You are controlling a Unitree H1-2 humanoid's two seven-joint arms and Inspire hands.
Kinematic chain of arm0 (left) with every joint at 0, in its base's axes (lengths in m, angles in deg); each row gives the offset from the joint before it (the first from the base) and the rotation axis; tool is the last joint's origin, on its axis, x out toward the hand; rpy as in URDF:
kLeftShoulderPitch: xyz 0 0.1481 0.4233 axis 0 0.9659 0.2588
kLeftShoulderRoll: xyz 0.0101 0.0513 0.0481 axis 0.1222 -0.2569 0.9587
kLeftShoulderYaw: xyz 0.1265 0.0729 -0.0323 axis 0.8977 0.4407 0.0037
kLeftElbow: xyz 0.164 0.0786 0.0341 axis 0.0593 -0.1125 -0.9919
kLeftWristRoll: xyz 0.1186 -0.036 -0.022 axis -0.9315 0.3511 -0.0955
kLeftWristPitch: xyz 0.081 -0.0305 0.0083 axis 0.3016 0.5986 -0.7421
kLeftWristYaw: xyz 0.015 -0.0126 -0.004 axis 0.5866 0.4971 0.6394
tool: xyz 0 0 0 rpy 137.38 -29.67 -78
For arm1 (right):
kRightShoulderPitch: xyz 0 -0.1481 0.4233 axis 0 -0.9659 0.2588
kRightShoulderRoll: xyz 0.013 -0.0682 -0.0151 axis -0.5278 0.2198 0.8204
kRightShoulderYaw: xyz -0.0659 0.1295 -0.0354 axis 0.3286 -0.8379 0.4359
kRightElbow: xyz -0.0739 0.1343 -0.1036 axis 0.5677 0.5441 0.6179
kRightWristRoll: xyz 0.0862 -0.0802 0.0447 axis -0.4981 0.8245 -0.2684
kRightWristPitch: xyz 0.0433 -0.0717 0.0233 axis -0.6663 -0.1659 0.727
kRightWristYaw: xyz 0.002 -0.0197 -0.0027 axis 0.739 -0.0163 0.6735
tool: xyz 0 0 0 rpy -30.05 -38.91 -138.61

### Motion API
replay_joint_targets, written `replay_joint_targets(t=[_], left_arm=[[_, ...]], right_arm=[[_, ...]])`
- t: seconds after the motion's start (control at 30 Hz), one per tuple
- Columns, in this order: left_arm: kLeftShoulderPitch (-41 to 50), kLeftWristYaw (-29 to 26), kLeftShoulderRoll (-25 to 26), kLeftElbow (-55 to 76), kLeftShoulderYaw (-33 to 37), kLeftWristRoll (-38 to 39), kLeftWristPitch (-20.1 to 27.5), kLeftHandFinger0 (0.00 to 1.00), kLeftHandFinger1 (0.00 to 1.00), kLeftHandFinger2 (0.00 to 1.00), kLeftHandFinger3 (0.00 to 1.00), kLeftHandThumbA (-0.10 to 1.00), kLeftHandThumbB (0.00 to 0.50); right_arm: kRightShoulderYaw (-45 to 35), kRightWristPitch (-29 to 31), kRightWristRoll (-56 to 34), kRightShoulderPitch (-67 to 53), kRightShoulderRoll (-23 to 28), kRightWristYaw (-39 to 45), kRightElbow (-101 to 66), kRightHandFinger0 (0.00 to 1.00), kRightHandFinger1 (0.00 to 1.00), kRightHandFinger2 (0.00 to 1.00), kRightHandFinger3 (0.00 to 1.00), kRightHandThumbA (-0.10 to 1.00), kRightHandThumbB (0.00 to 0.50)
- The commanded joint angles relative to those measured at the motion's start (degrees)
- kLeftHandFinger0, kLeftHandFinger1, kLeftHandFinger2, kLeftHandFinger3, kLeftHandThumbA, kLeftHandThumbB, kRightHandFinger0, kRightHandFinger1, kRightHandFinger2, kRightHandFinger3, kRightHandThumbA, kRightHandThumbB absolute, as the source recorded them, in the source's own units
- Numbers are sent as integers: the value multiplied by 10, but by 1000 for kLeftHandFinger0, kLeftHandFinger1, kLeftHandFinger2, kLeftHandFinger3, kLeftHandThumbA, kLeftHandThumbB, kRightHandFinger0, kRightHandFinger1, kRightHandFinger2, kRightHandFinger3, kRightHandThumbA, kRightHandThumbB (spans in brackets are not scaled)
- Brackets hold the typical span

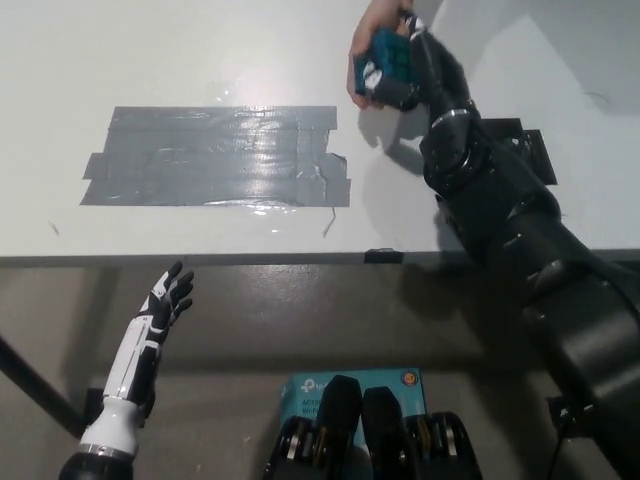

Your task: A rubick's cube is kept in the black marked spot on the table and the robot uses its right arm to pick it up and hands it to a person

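Right hand (405, 72), black, is closed around the cube (385, 58), held up over the far side of the table (200, 50), beyond the grey tape patch (215, 157) and off toward its right end. Cube shows blue-green between the fingers.

Largest to smallest:
- Table: white, takes up the upper half of the view; cube is not resting on it.
- Right arm: reaches from the lower right past the tape patch's right end, fully extended toward the far edge.
- Tape patch: wide grey strips, nothing on it.
- Black marked spot (528, 150): right of the tape patch, partly hidden by the arm, cube gone from it.
- Left hand (165, 300): white, below the table edge under the tape patch's left end, fingers spread, holding nothing, idle.
- Person's hand (368, 30): pressed up against the cube from the far side; whether it has a real grip can't be told.

Progress: pick-up done, cube delivered to the person's hand. Release and arm retraction look like what's left.
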Motion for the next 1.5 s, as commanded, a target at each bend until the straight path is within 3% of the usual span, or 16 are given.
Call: replay_joint_targets(t=[0.0, 0.37, 0.47, 0.57, 0.6, 0.73, 0.8, 0.87, 1.03, 1.13, 1.23, 1.47], left_arm=[[-15, 2, 11, 8, 1, -7, 19, 1000, 1000, 1000, 1000, 1000, 210], [5, 0, 1, 17, 6, -11, 15, 1000, 1000, 1000, 1000, 1000, 222], [13, -4, -2, 15, 8, -18, 19, 1000, 1000, 1000, 1000, 1000, 229], [20, -3, -3, 16, 8, -13, 20, 1000, 1000, 1000, 1000, 1000, 214], [21, -4, -4, 17, 6, -11, 21, 1000, 1000, 1000, 1000, 1000, 223], [27, -6, -1, 21, 6, -17, 16, 1000, 1000, 1000, 1000, 1000, 242], [28, -7, 0, 21, 7, -22, 16, 1000, 1000, 1000, 1000, 1000, 246], [20, -10, 4, 18, 6, -31, 10, 1000, 1000, 1000, 1000, 1000, 245], [19, -7, 4, 15, 5, -26, 6, 1000, 1000, 1000, 1000, 969, 225], [17, -7, 3, 10, 4, -22, 10, 1000, 1000, 1000, 1000, 959, 215], [14, -9, 3, 6, 2, -21, 8, 1000, 1000, 1000, 1000, 971, 224], [24, -8, -1, 12, 7, -26, 6, 1000, 1000, 1000, 1000, 984, 221]], right_arm=[[9, -3, 0, 31, 11, 94, -8, 1000, 1000, 1000, 1000, 587, 490], [-4, 13, -2, 7, 44, 93, -154, 1000, 1000, 1000, 1000, 711, 496], [-22, -9, -14, -57, 65, 110, -328, 1000, 1000, 1000, 1000, 753, 497], [-52, -40, -46, -134, 78, 132, -509, 1000, 1000, 1000, 1000, 728, 462], [-69, -43, -78, -188, 84, 145, -622, 1000, 1000, 1000, 1000, 679, 430], [-87, -77, -102, -280, 85, 150, -805, 1000, 1000, 1000, 1000, 644, 405], [-95, -92, -111, -324, 88, 148, -885, 1000, 1000, 1000, 1000, 669, 401], [-107, -92, -104, -407, 103, 143, -1008, 1000, 1000, 1000, 1000, 719, 367], [-123, -62, -136, -507, 118, 137, -1090, 1000, 1000, 1000, 1000, 684, 336], [-136, -33, -157, -578, 133, 134, -1120, 1000, 1000, 1000, 1000, 763, 369], [-142, -2, -165, -616, 136, 127, -1123, 1000, 1000, 1000, 1000, 788, 370], [-149, 49, -190, -678, 133, 123, -1052, 1000, 1000, 1000, 1000, 802, 300]])
